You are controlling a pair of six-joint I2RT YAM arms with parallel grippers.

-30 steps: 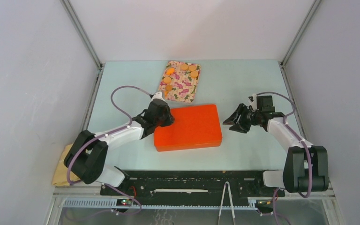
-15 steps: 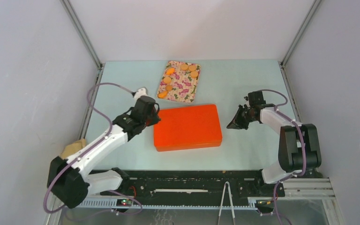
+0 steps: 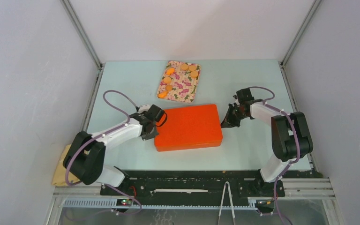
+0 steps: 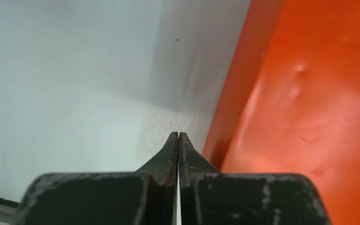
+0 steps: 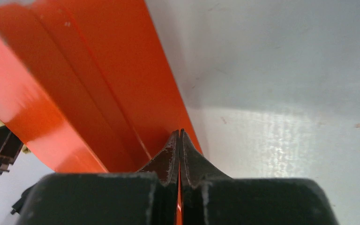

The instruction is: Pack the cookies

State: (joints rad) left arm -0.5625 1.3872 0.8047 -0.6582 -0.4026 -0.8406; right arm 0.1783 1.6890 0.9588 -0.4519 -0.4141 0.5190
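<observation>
Top external shows both our arms have swung in: left gripper (image 3: 161, 118) and right gripper (image 3: 226, 123), fingers pressed together holding nothing, now flank the orange box (image 3: 188, 126); cookies (image 3: 180, 73) lie beyond, unpacked.

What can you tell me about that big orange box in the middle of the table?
The orange box is a flat rectangle with rounded corners, glossy and plastic-looking, with a few small dents on top. A seam runs along its side, and its lid is on. It lies flat on the pale table, just nearer than the patterned mat of cookies. The left gripper and right gripper, both shut, sit at its opposite short ends, close against its sides.
</observation>
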